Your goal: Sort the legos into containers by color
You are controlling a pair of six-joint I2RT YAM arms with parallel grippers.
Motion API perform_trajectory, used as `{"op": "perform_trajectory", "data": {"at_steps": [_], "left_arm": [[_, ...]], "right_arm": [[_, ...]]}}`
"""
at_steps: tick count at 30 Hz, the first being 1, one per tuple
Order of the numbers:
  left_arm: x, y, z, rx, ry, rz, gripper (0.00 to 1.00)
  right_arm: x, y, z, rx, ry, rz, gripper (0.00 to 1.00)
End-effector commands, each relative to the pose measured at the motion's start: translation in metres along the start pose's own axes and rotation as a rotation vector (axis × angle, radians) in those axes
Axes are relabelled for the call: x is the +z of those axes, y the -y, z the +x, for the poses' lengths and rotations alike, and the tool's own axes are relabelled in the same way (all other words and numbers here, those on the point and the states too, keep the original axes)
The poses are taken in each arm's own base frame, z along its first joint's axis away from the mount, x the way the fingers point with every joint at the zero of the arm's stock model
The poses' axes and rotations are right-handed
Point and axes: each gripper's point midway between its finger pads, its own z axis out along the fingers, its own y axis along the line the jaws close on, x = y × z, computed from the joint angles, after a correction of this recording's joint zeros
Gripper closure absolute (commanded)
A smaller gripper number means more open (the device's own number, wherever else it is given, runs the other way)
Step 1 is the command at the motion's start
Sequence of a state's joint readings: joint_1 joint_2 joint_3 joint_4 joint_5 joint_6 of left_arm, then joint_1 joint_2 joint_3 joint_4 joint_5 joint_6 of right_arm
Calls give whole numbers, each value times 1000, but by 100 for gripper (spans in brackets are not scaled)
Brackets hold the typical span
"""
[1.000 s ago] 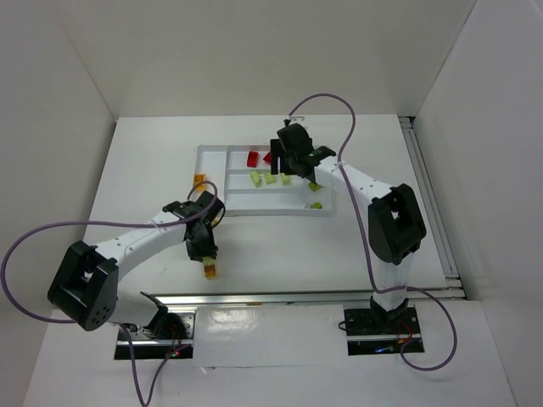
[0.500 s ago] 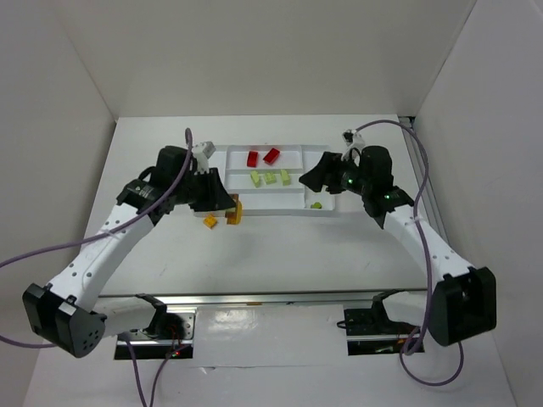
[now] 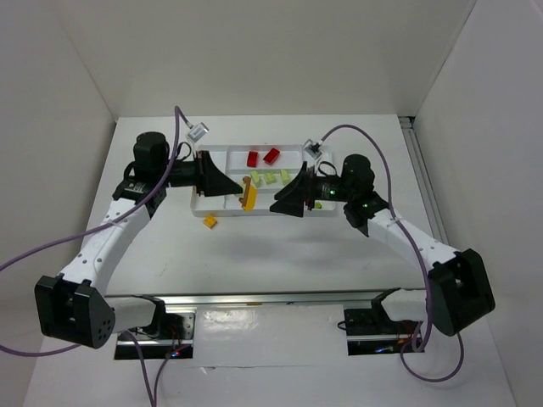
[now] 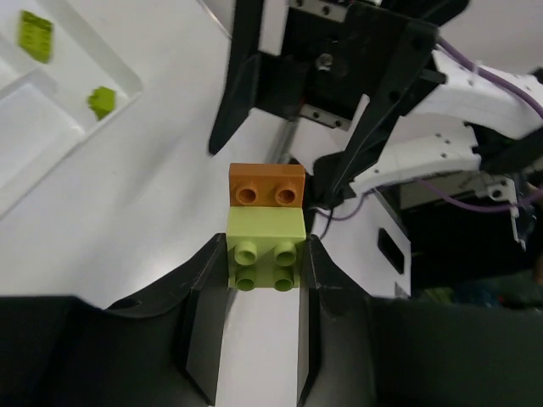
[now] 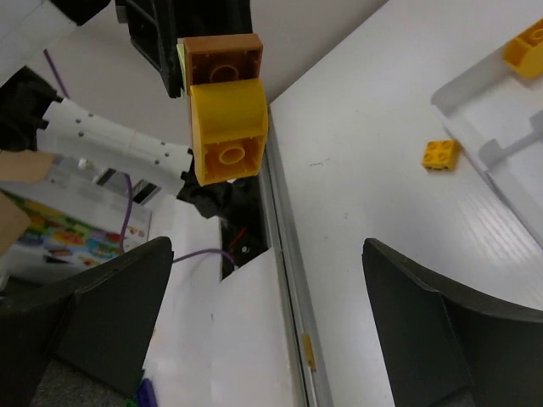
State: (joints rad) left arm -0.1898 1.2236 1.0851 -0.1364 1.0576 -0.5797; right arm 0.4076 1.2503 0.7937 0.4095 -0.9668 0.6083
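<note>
My left gripper (image 3: pixel 235 188) is shut on a light green lego (image 4: pixel 265 248) with an orange lego (image 4: pixel 266 186) stuck to its far end, held in the air over the front edge of the white tray (image 3: pixel 222 151). In the right wrist view the stack shows as an orange-brown lego (image 5: pixel 222 58) joined to a yellow lego (image 5: pixel 227 127). My right gripper (image 3: pixel 284 202) is open and empty. It points at the stack from the right, a short gap away. Two red legos (image 3: pixel 262 157) lie in the tray's top slot and three green legos (image 3: pixel 271 177) in the middle slot.
A loose yellow lego (image 3: pixel 209 221) lies on the table just in front of the tray's left corner, also in the right wrist view (image 5: pixel 441 153). Another green lego (image 3: pixel 317 204) sits at the tray's right end. A yellow lego (image 5: pixel 526 47) lies in the tray.
My left gripper rose from the table beside the tray and now holds the stack over the tray's front edge. My right gripper swung left and up to face it, jaws open.
</note>
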Motion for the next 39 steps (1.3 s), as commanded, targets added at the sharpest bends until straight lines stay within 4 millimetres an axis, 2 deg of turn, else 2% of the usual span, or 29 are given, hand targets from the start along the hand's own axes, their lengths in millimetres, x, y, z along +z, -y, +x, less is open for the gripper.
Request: {"op": "perform_trajectory", "data": {"at_steps": [1,2,6,11,18,26,31,32,36,38,39], "left_arm": [[-4,34,-6,111,-29,198,100],[-3,31,-5,102,-32,197,100],[-4,34,-7,113,-36,193,100],[-4,33,-6,111,-39,191,100],[-4,30,-4,102,-43,178,100],[-6,22,-8,105,-31,153,100],[-4,20,-10,95,-30,143,100],[-3,17,-10,86,-33,142,100],[-5,15,-15,102,-16,127,100],[-7,13,-17,101,-10,120,100],[-10,10,-19,100,0,110,100]], "right_arm": [[18,-36,-16,-163,-4,-162,0],[25,-42,-11,-160,-23,-186,0],[46,-31,-3,-152,-69,-189,3],[54,-29,-11,-131,-42,-212,11],[57,-38,-23,-125,-4,-262,19],[57,-53,-16,-138,-45,-333,16],[58,-61,-19,-166,-50,-350,16],[60,-62,-13,-159,-69,-364,16],[62,-57,-11,-136,-82,-336,16],[53,-44,-14,-127,-56,-284,15],[48,-45,-19,-131,-34,-273,15]]}}
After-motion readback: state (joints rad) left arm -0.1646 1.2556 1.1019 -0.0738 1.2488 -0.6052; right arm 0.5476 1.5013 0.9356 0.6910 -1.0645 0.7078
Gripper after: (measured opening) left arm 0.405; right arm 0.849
